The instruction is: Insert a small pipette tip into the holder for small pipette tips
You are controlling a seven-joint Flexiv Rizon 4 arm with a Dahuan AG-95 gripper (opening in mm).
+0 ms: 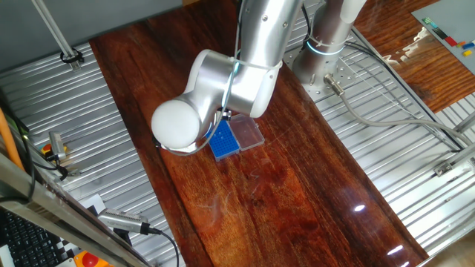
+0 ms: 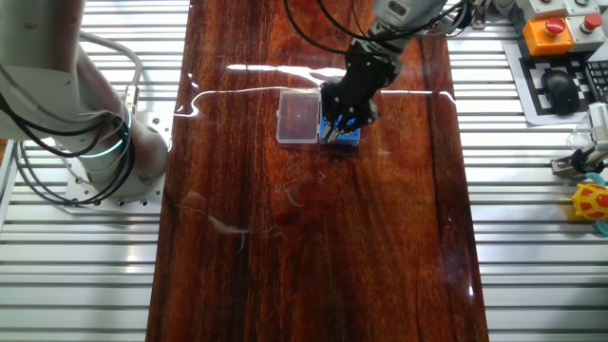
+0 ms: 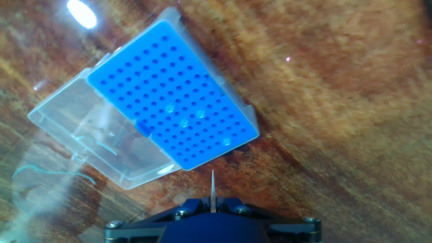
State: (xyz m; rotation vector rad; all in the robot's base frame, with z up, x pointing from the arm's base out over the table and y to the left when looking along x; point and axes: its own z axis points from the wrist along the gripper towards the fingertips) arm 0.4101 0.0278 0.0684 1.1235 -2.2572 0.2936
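The holder for small pipette tips is a small blue box (image 3: pixel 174 94) with a grid of tiny holes, joined to a clear lid (image 3: pixel 94 142) lying open beside it. A few holes hold tips. It also shows in one fixed view (image 1: pixel 223 141) and in the other fixed view (image 2: pixel 350 138), partly hidden by the hand. My gripper (image 3: pixel 212 200) is shut on a small pipette tip (image 3: pixel 212 185), which points toward the box's near edge from just above it. In the other fixed view the gripper (image 2: pixel 334 131) hangs right over the blue box.
The dark wooden tabletop (image 1: pixel 282 185) lies between ribbed metal surfaces (image 1: pixel 59 119). The robot base (image 1: pixel 323 44) stands at the back. A keyboard, a mouse and a red stop button (image 2: pixel 556 33) sit off the table at one side.
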